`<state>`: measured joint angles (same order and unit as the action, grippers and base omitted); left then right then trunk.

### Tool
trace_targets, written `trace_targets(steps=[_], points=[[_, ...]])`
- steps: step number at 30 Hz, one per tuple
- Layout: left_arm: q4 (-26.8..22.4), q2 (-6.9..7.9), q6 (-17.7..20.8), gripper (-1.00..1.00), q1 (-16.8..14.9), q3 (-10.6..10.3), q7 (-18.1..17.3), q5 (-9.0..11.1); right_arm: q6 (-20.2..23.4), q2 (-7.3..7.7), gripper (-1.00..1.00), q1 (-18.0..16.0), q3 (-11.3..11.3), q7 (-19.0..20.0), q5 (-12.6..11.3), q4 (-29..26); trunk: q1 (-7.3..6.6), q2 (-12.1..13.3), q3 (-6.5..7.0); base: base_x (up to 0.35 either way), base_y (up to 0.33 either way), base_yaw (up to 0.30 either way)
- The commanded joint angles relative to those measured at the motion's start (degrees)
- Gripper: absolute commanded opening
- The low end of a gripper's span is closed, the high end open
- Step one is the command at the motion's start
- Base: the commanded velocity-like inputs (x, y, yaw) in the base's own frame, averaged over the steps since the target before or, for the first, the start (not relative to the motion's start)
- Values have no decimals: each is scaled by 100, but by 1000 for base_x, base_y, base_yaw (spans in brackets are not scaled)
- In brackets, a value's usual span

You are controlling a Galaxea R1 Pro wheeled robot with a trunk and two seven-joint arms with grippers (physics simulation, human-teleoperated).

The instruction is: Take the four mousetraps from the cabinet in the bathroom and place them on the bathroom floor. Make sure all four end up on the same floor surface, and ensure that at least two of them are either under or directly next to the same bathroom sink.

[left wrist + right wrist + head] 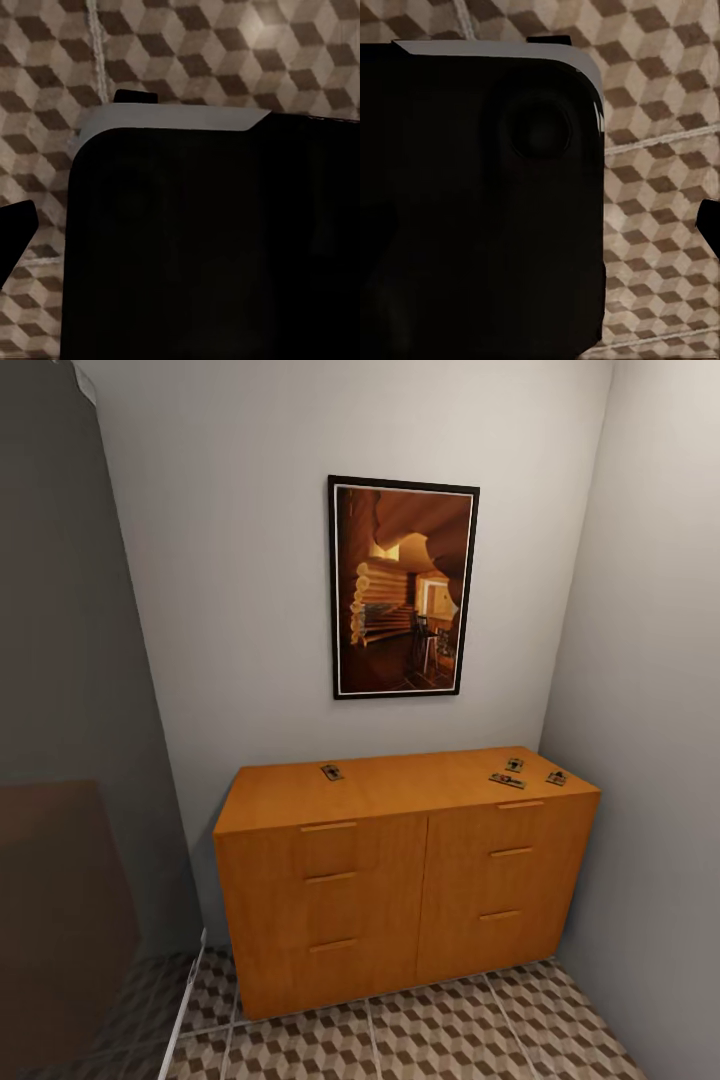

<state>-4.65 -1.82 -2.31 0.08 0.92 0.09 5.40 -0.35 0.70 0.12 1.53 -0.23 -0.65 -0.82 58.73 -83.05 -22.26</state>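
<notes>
The cabinet stood against the far wall, ahead of the robot and a little to its right in the head view, and all 4 mousetraps lay flat on its top rather than on the bathroom floor. 1 mousetrap lay alone near the back edge, left of the middle; the other 3 were bunched at the right end, 1 at the back, 1 just in front of it with its long axis running roughly along the cabinet front, and 1 nearest the right corner. By that spread, the right arm was probably the nearer one for the group of 3 and the left arm for the single trap, though the cabinet looked out of reach until the base rolled closer. Both wrist views looked down onto dark robot bodywork over cube-patterned tiles, so I cannot tell whether either tool was wide or narrow. Counted: 4 traps, 1 cabinet with 6 bar handles, 1 framed picture on the wall above.
</notes>
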Motion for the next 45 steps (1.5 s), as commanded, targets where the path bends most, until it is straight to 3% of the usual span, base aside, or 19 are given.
trace_targets(steps=[1, 6, 16, 26, 45], points=[[0, 6, -7, 100, 1, 13, 1, 84, -12, -7, 100, 0, -19, -4, -40, 17, 0, -3, -5, 0, 0, 0], [10, 22, -2, 100, 1, 29, 0, 213, -31, -27, 100, 0, -178, -7, -119, 56, 0, -3, -5, 0, 0, 0], [16, 31, -3, 100, 1, 39, 0, 419, -42, -41, 100, -3, -217, -20, -142, 79, 0, -3, -5, 0, 0, 0], [17, 33, -4, 100, 1, 40, 0, 449, -44, -50, 100, -1, -216, -29, -153, 82, 0, -3, -5, 0, 0, -58], [17, 28, 1, 100, 1, 40, 0, 454, -39, -61, 100, -3, -214, -30, -154, 82, 0, -3, -5, 0, 0, -231]])
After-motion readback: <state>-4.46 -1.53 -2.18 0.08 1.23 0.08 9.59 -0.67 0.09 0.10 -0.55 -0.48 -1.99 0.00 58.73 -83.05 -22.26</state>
